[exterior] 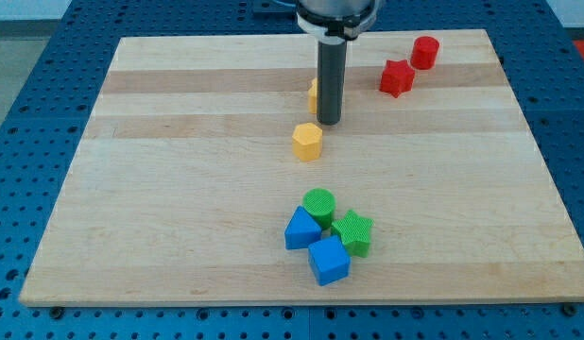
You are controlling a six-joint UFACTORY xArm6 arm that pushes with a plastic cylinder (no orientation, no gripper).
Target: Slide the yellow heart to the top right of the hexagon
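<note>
The yellow hexagon point(307, 141) lies near the middle of the wooden board point(179, 189). The yellow heart point(314, 94) is just above it and a little to the right, mostly hidden behind my rod; only its left edge shows. My tip point(330, 122) rests on the board right against the heart's right front side, and just up and right of the hexagon.
A red star point(397, 77) and a red cylinder point(424, 52) sit at the view's top right. A cluster at the bottom middle holds a green cylinder point(318, 205), a green star point(352, 232), a blue triangular block point(300, 229) and a blue cube point(329, 260).
</note>
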